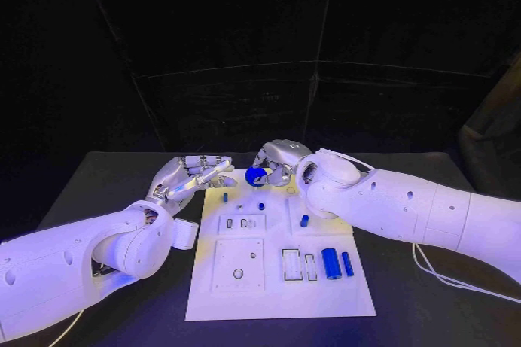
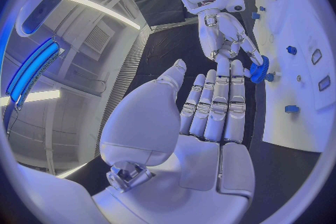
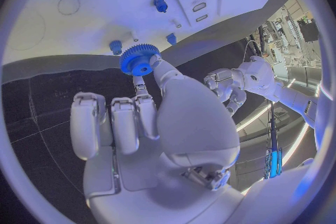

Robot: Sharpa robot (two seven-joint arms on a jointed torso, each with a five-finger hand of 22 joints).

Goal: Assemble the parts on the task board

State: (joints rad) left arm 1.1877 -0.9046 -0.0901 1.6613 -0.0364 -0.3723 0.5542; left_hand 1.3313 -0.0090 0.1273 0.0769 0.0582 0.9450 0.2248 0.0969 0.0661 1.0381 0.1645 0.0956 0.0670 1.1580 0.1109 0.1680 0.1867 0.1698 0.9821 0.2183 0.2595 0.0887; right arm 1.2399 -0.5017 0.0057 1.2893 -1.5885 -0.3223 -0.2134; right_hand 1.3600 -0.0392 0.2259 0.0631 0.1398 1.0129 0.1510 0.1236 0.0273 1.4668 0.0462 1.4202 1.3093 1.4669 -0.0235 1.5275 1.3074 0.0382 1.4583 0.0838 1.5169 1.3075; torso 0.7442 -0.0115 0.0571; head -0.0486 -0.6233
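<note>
**Blue gear held over the far edge of the board**

At the left of the head view we see the left hand [image 1: 198,174] reaching in from the lower left, its silver fingers stretched out nearly straight and close together toward the upper left corner of the flat white rectangular task board [image 1: 233,302]. It holds nothing; in the left wrist view the left hand's fingers [image 2: 218,102] lie side by side, extended and apart from the thumb.

Moving toward the centre, just above the board's far edge, we find the round blue toothed gear [image 1: 256,175]. The right hand [image 1: 284,162] pinches it between fingertip and thumb, and in the right wrist view the gear [image 3: 139,60] sits at the tips while the other fingers are loosely curled beside it. The left fingertips are higher up and do not touch the gear.

On the board itself, small blue pegs [image 1: 226,198] stand in its upper part, and a short blue block [image 1: 304,220] lies right of centre. Further down and to the right, a thick blue cylinder [image 1: 331,263] lies beside a slimmer blue rod [image 1: 348,263], both just right of two narrow rectangular slots [image 1: 292,264].
</note>
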